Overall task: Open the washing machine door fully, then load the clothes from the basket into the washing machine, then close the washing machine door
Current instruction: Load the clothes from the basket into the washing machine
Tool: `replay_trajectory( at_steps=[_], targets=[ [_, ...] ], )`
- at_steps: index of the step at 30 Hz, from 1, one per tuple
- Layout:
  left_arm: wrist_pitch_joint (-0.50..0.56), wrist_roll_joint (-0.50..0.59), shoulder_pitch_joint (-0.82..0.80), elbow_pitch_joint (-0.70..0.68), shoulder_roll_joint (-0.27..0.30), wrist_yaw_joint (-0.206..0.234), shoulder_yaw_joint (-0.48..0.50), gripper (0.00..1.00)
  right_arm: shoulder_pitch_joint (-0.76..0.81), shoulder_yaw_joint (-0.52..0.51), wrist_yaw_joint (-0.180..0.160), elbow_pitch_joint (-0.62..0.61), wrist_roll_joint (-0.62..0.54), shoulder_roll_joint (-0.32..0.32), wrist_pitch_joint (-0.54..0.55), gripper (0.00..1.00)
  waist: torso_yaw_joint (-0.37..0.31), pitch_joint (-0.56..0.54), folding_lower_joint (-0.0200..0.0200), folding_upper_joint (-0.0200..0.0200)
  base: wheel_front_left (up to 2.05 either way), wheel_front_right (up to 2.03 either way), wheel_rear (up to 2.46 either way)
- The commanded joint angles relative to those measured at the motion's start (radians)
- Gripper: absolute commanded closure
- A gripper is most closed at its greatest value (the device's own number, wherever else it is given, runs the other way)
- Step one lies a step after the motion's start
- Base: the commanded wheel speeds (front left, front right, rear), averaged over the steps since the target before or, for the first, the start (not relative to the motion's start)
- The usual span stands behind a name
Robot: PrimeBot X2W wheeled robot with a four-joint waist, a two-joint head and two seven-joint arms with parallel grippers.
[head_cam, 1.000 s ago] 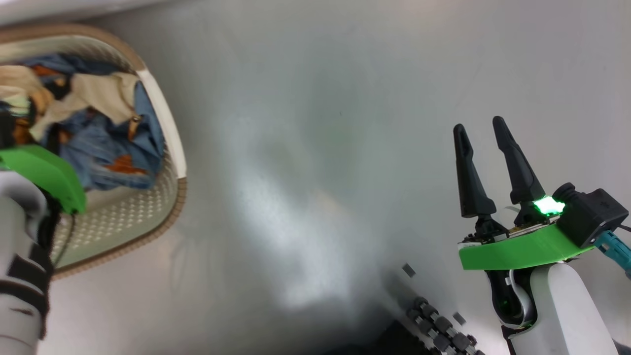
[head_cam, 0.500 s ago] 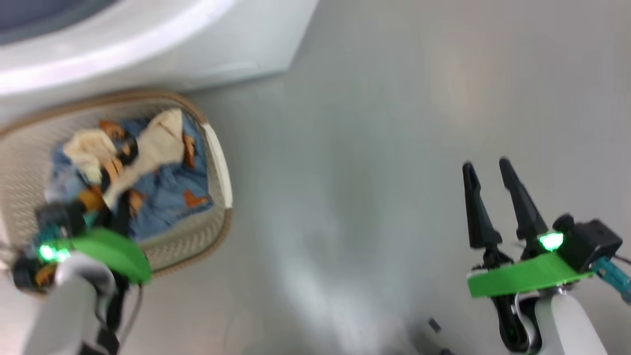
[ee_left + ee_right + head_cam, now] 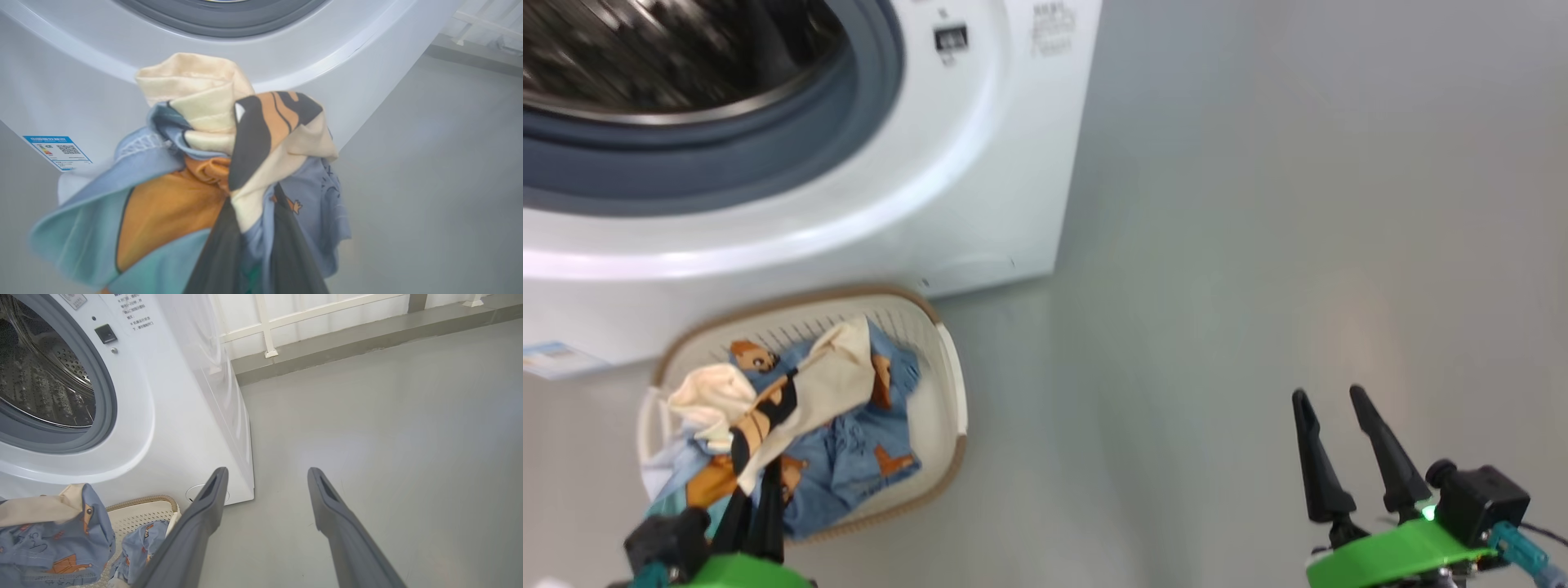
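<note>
Left wrist view: left gripper (image 3: 255, 200) is clamping light-blue, orange-figured fabric clothes (image 3: 171, 204); white boxy washing machine (image 3: 81, 81), twelve o'clock, is awaiting loading, closing.

The right gripper (image 3: 1327, 394) is showing two long dark fingers (image 3: 1316, 469) tapering to blunt tips above a bright green bracket (image 3: 1388, 555). A boxy black camera module (image 3: 1474, 498) is sitting on that bracket, a small green light (image 3: 1427, 513) is glowing beside it, and a teal connector (image 3: 1515, 547) is sticking out. The left gripper (image 3: 756, 498) is wearing matching dark fingers, a green plate (image 3: 743, 572) and a black block (image 3: 668, 535).
</note>
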Motion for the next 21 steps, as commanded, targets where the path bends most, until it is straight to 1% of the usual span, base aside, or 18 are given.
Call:
replay_trajectory(
  at_steps=[1,7,8,14,18,21],
  targets=[
    [-0.011,0.011,0.039,-0.068,0.004,0.015,0.043,1.0,0.027,0.022,0.009,-0.017,-0.017,-0.012,-0.005,0.0,0.059,-0.143,0.0002,0.0,0.0,0.0,0.0],
    [-0.011,0.012,0.168,-0.195,-0.013,0.053,0.033,1.0,0.08,0.022,0.009,-0.006,-0.034,-0.031,-0.005,0.0,0.081,-0.242,0.0002,0.0,0.0,0.0,0.0],
    [-0.011,0.012,0.168,-0.195,-0.013,0.053,0.033,1.0,0.08,0.022,0.009,-0.006,-0.034,-0.031,-0.005,0.0,0.081,-0.242,0.0002,0.0,0.0,0.0,0.0],
    [-0.011,-0.015,0.273,-0.261,-0.015,0.084,0.008,1.0,0.131,0.022,0.009,0.003,-0.05,-0.051,-0.005,0.0,0.088,-0.332,0.0002,0.0,0.0,0.0,0.0],
    [-0.011,-0.025,0.314,-0.304,-0.016,0.113,-0.008,1.0,0.154,0.019,0.009,0.0,-0.054,-0.059,-0.005,0.0,0.09,-0.362,0.0002,0.0,0.0,0.0,0.0],
    [-0.011,-0.026,0.331,-0.33,-0.016,0.123,-0.008,1.0,0.158,0.022,0.009,-0.001,-0.054,-0.063,-0.005,0.0,0.088,-0.372,0.0002,0.0,0.0,0.0,0.0]
  ],
)
